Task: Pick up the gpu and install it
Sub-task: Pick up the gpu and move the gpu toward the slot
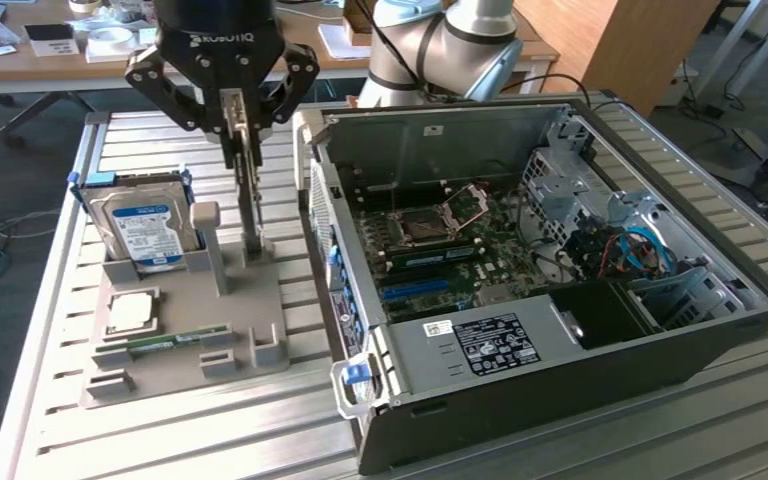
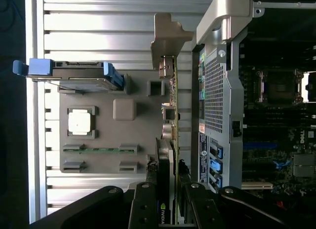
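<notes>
ROBOTIQ claw (image 1: pixel 243 140) clamped on gpu (image 2: pixel 170 115), NVIDIA logo (image 2: pixel 162 208) visible

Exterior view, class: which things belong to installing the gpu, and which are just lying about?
Job in hand: gpu, gripped by the claw; open computer case.
Lying about: hard drive, RAM stick, square chip, all on the grey holder.

High oblique exterior view; close overhead wrist view
The parts tray (image 1: pixel 244 310) and open computer case (image 1: pixel 558 400) are shared by both.
</notes>
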`<control>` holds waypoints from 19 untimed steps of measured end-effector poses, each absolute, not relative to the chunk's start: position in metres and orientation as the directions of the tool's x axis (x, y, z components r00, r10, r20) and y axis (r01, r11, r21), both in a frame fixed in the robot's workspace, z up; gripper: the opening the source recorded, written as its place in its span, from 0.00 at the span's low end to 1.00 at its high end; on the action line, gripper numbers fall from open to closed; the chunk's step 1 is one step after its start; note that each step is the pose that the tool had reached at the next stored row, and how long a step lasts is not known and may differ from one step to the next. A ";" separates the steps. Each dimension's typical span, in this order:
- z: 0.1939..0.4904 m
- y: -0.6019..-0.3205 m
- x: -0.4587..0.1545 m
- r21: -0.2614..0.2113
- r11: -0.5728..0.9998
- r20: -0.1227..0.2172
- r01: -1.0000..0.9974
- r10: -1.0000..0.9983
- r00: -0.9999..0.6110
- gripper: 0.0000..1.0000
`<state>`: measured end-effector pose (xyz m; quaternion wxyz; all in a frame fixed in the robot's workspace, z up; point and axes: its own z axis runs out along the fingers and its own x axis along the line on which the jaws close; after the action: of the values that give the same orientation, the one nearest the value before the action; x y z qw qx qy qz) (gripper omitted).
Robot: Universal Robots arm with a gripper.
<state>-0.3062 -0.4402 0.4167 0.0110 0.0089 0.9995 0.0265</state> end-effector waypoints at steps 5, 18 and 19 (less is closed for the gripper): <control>0.417 -0.440 -0.291 0.053 0.998 -0.022 0.017 0.018 -1.000 0.26; 0.417 -0.440 -0.236 0.054 0.998 -0.021 0.017 0.018 -1.000 0.26; 0.417 -0.440 -0.232 0.055 0.998 -0.021 0.017 0.019 -1.000 0.26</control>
<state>-0.2318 -0.4401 0.4166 0.0110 0.0090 0.9995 0.0272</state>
